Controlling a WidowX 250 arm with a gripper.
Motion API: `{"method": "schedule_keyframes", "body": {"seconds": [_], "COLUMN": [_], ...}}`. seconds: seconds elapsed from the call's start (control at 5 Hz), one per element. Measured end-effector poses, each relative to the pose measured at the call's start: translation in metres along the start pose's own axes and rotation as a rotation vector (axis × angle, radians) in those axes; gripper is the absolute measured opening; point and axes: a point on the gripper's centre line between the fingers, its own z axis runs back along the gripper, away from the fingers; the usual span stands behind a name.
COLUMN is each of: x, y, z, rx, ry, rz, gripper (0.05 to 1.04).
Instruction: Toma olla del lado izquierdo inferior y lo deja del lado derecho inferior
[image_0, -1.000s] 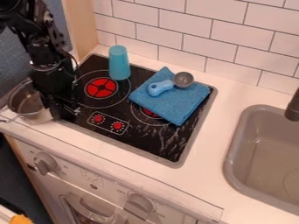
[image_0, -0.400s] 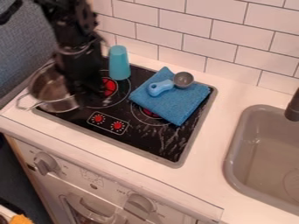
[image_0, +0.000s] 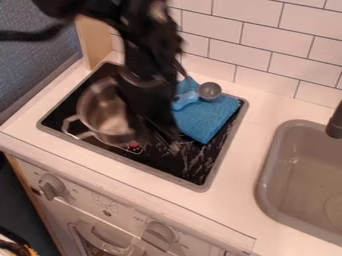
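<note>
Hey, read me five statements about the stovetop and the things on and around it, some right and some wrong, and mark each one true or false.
1. A shiny round metal pot is over the flat black stovetop. True.
2. A small grey scoop with a light blue handle lies inside the pot. False: it lies on the blue cloth.
3. The black robot gripper is on the side of the pot toward the grey sink. True.
4. The pot's metal handle points toward the sink. False: it points away from it.
5. The cloth lies between the pot and the sink. True.
</note>
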Motion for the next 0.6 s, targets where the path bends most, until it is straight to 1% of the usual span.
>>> {"method": "schedule_keyframes", "body": {"seconds": [0.2, 0.4, 0.6], "x": [0.005, 0.009, 0.008], "y": [-0.036, -0.061, -0.067], "z": [-0.010, -0.023, -0.045], "rx": [0.006, 0.005, 0.010], "ry": [0.013, 0.034, 0.091], "rz": [-0.094, -0.151, -0.163], "gripper": [0.084, 0.084, 0.084]}}
